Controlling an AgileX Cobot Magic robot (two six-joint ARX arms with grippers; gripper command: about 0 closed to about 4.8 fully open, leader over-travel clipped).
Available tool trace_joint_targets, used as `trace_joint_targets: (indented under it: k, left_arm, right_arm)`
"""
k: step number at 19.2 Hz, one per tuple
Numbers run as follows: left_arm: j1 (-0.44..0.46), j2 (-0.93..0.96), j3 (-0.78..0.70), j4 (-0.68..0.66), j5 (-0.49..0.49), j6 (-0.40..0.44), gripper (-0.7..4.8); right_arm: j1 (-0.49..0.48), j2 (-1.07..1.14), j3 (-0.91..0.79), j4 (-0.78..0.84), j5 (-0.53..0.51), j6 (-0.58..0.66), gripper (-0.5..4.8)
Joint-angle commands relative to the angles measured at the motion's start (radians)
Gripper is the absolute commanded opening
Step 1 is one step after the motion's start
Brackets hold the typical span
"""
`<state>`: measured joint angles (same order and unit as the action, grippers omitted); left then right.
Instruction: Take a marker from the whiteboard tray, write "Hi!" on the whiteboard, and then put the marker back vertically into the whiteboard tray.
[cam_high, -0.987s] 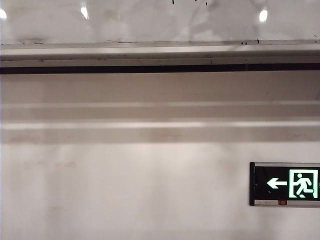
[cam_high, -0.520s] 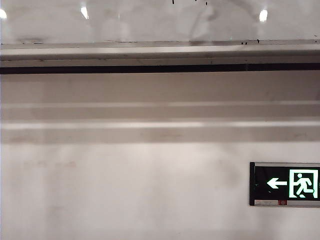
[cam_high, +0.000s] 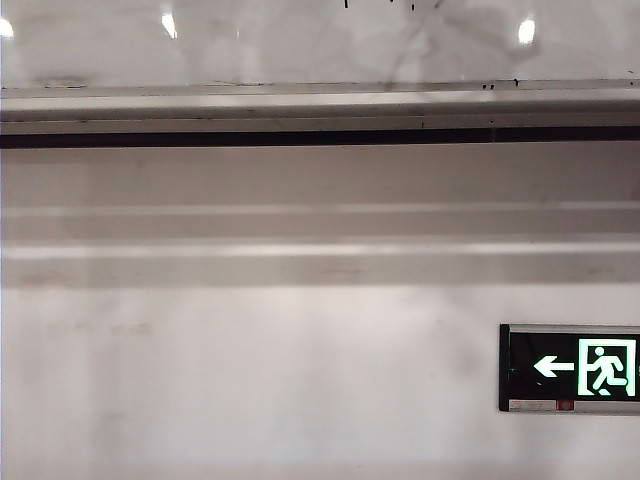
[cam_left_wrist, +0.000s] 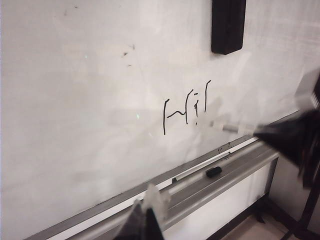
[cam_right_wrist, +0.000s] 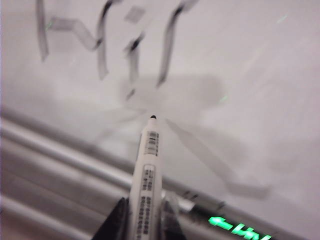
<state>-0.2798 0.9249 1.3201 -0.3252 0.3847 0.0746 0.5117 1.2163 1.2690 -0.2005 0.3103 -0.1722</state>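
The marker (cam_right_wrist: 145, 165) sits pinched in the right gripper (cam_right_wrist: 145, 220), its bare black tip pointing at the whiteboard (cam_right_wrist: 250, 75) just under the exclamation stroke and seemingly a little off the surface, though blur leaves contact unsure. In the left wrist view the same pen shows as a blurred pale bar (cam_left_wrist: 231, 128) at about four o'clock from the writing (cam_left_wrist: 186, 107), with the right arm a dark smear beyond it.

The letters look finished except perhaps the dot of the exclamation mark, which cannot be made out. From here the risks, as I judge them: the uncapped tip could drag across the board during the move down and leave a stray line through the word; the slim barrel could slip or twist in the fingers when turned upright; and stood on the narrow whiteboard tray (cam_left_wrist: 220, 180), it could topple or roll off. A small black cap-like piece (cam_left_wrist: 213, 171) lies on that ledge, at about five o'clock from the writing, and could be knocked.

The left gripper (cam_left_wrist: 145, 222) is held level, higher than the right one, its tips close together with nothing between them.

Only the left wrist view shows the whole word, the black eraser (cam_left_wrist: 228, 25) at one o'clock above it, and the loose piece. Only the right wrist view shows the grip and tip. The exterior view gives just the tray (cam_high: 300, 105), a strip of board and the exit sign (cam_high: 570, 367) at about five o'clock below; neither gripper appears.
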Motion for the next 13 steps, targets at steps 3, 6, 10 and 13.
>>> trace_joint_targets:
  k: [3, 6, 10, 13]
  left_arm:
    - [0.001, -0.003, 0.005, 0.02, 0.005, 0.0, -0.06]
    - [0.001, -0.003, 0.005, 0.02, 0.005, 0.0, -0.06]
    - [0.001, -0.003, 0.005, 0.02, 0.005, 0.0, -0.06]
    - [0.001, -0.003, 0.005, 0.02, 0.004, 0.0, -0.06]
  right_arm:
    - [-0.005, 0.0, -0.034, 0.122, -0.006, 0.018, -0.05]
    - [-0.005, 0.004, -0.037, 0.137, 0.006, 0.017, -0.05]
    - [-0.016, 0.019, -0.037, 0.166, 0.005, 0.015, -0.05]
    - [-0.016, 0.033, -0.037, 0.172, 0.001, 0.015, -0.05]
